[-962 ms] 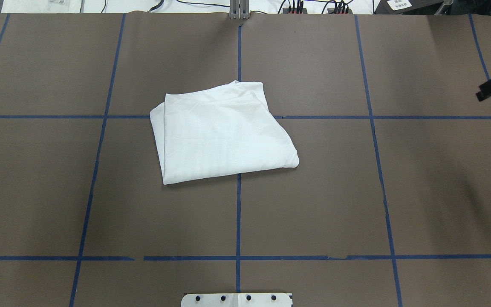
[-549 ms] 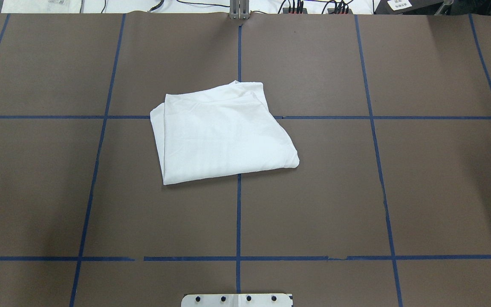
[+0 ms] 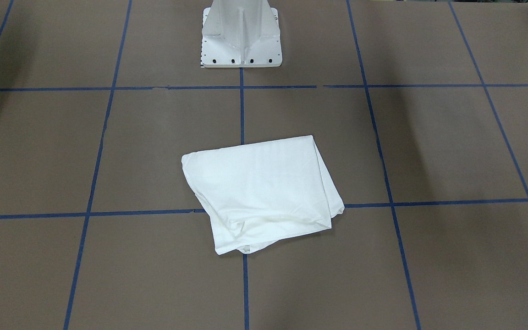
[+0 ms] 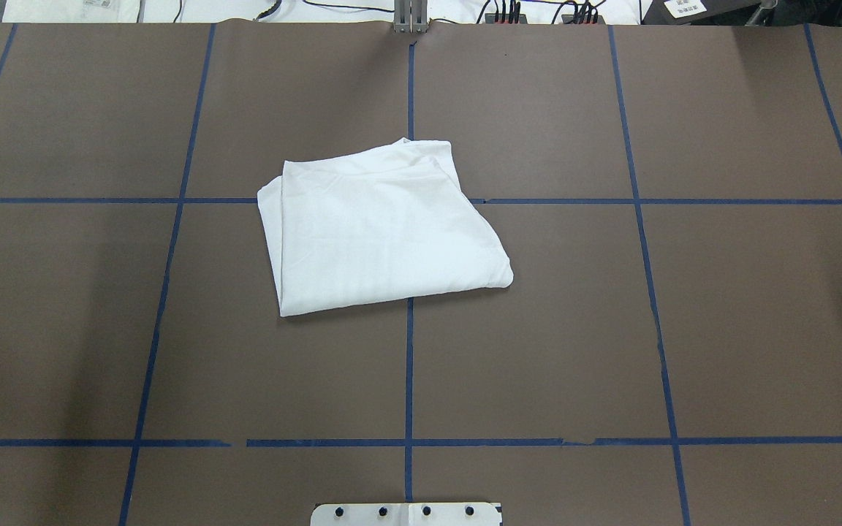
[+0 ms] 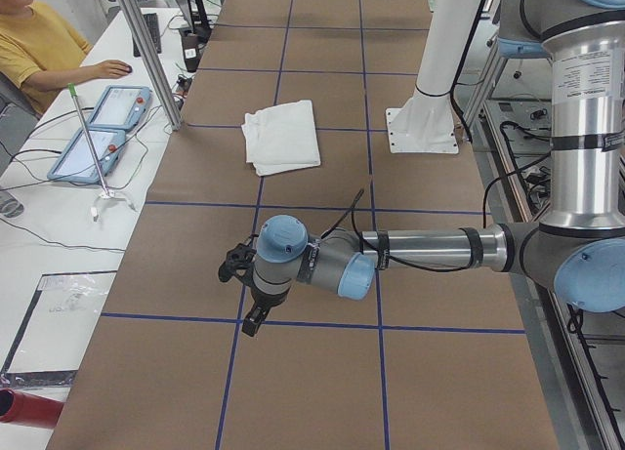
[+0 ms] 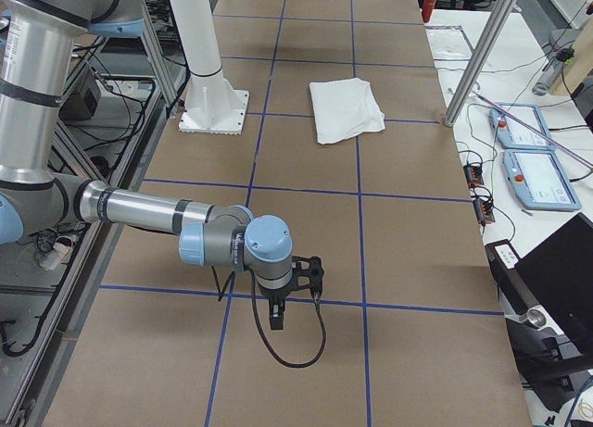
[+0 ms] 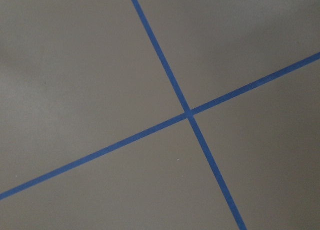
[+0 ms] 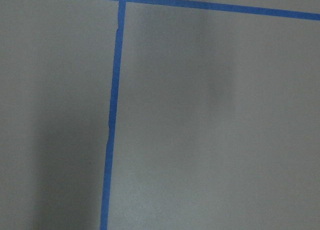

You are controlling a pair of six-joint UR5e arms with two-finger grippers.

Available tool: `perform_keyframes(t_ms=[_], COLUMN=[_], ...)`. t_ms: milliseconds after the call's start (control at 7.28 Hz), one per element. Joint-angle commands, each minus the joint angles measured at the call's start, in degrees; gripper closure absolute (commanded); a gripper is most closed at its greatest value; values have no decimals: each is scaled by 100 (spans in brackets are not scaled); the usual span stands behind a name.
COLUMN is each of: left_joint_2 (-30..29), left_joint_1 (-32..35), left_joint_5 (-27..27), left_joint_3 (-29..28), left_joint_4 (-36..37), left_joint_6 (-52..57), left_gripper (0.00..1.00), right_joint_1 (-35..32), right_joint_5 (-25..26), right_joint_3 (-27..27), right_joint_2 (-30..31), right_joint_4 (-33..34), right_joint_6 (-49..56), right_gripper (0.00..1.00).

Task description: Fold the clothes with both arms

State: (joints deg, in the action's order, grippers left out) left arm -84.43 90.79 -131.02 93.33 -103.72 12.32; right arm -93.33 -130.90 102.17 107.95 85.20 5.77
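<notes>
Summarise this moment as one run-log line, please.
shirt: folded, lying on table | left gripper: clear of shirt, state unclear | right gripper: clear of shirt, state unclear | contact: none

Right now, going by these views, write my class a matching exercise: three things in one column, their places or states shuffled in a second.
1. folded white cotton shirt
2. white metal pedestal base
3. blue tape lines

A. forms a grid over the brown table cover
B. lies flat across a grid crossing
C. stands at the robot's table edge

Pairs: 1-B, 2-C, 3-A.
</notes>
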Motion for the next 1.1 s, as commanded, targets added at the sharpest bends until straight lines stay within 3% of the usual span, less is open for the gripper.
perform_keyframes(t_ms=[0,275,962], left_joint_2=[-109,-214,-91], left_joint_1=[88,71,71], left_joint_5=[-37,-37,-46], left_joint_3=[210,806,792], left_joint_4=[728,1745,1741], left_joint_6=[-1,-63,-10], left_gripper=[0,0,0], right_joint_1=[184,184,184], right_joint_5=[177,179,205], right_joint_3=[259,198,120], right_joint_2=[-151,-108,-108], right_joint_4=[549,524,516], right_joint_6=[3,-40,-32], right_gripper=[0,0,0])
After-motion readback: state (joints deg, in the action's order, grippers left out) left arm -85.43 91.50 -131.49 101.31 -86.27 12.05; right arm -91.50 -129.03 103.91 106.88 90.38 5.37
